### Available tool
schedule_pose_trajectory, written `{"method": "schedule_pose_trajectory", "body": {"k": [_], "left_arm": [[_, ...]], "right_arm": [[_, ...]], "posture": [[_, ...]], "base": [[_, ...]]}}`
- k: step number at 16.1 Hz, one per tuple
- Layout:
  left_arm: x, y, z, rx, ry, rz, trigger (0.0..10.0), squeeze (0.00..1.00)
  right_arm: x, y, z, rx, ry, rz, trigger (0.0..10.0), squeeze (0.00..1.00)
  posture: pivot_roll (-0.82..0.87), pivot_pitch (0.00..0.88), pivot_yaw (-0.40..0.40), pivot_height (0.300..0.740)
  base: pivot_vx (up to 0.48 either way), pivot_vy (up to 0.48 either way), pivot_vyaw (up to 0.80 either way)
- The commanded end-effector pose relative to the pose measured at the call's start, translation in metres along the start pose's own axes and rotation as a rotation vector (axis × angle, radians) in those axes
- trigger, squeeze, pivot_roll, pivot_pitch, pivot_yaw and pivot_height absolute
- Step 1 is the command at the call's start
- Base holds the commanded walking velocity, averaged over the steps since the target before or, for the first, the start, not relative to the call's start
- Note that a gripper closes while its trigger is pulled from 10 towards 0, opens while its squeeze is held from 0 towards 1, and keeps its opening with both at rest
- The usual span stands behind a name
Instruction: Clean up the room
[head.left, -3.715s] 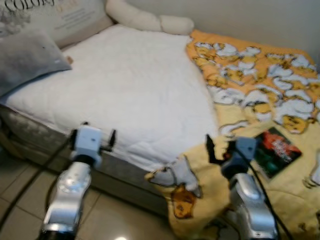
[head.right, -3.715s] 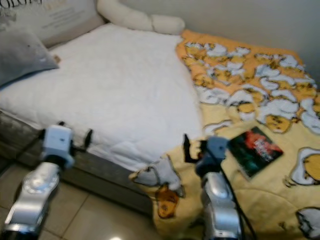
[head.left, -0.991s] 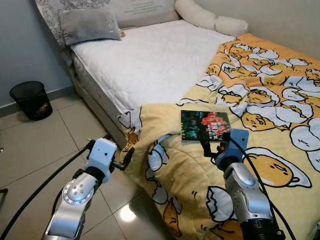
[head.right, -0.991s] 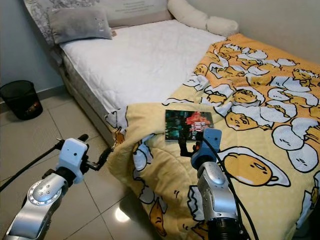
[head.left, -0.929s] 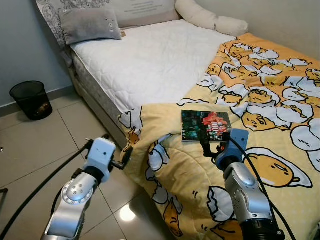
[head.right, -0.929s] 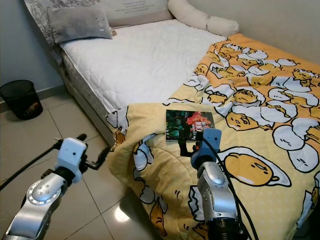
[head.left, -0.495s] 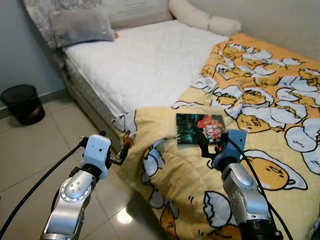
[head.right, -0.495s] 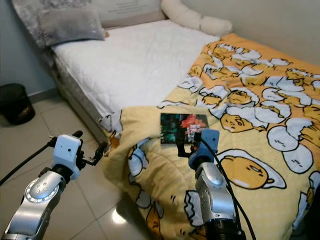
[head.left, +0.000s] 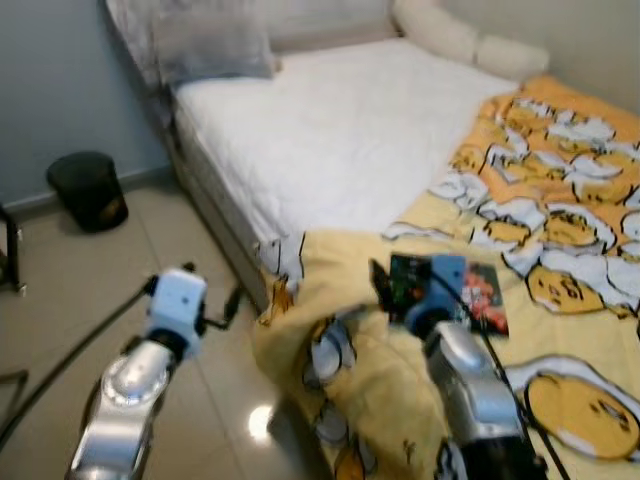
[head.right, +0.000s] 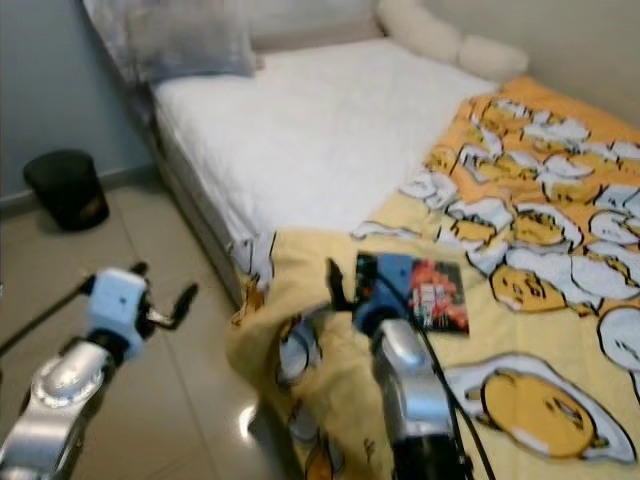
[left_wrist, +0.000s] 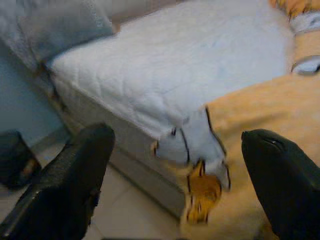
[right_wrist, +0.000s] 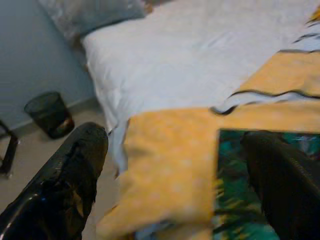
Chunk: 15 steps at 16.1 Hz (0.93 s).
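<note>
Since a moment ago the right pincer (head.right: 352, 283) has come closer to the book (head.right: 425, 288), which lies flat on the yellow blanket (head.right: 520, 330) near the bed's foot edge; its fingers are spread, I think to take the book. Left pincer (head.left: 222, 306) is also spread, holding nothing, over the floor (head.left: 60, 290) beside the bed (head.left: 350, 140). Floor between bed and bin (head.left: 90, 188) gives free room for moving.
</note>
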<state>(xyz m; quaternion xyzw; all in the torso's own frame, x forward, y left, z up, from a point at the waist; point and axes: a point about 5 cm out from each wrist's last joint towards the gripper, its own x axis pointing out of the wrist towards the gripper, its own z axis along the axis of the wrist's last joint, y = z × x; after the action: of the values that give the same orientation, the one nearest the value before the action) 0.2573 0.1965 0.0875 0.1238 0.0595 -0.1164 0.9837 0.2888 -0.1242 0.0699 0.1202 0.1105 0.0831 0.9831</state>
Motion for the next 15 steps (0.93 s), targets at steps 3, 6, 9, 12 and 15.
{"method": "schedule_pose_trajectory", "body": {"k": [3, 6, 9, 12, 15], "left_arm": [[0.004, -0.011, 0.003, -0.002, -0.014, -0.044, 10.0, 0.87], [0.004, -0.015, 0.003, -0.006, -0.010, -0.099, 10.0, 0.86], [0.003, -0.022, 0.003, 0.001, -0.006, -0.211, 10.0, 0.87], [0.002, -0.025, 0.003, 0.024, 0.010, -0.309, 10.0, 0.87], [-0.001, -0.027, 0.001, 0.041, 0.029, -0.388, 10.0, 0.87]], "right_arm": [[-0.008, -0.024, -0.001, 0.016, 0.007, -0.091, 10.0, 0.00], [-0.009, -0.029, -0.001, 0.036, 0.013, -0.127, 10.0, 0.00], [-0.007, -0.043, 0.007, -0.037, -0.041, -0.193, 10.0, 1.00], [-0.005, -0.063, -0.001, 0.035, 0.062, -0.315, 10.0, 1.00], [-0.007, -0.072, -0.009, 0.238, 0.136, -0.370, 10.0, 1.00]], "posture": [[0.07, 0.000, -0.012, 0.740], [0.07, 0.000, -0.012, 0.740], [0.07, 0.000, -0.015, 0.740], [0.07, 0.000, -0.018, 0.740], [0.07, 0.000, -0.021, 0.740]], "base": [[0.200, 0.000, 0.00], [0.000, 0.000, 0.00], [0.000, 0.000, 0.00], [0.000, 0.000, 0.00], [0.000, 0.000, 0.00]]}}
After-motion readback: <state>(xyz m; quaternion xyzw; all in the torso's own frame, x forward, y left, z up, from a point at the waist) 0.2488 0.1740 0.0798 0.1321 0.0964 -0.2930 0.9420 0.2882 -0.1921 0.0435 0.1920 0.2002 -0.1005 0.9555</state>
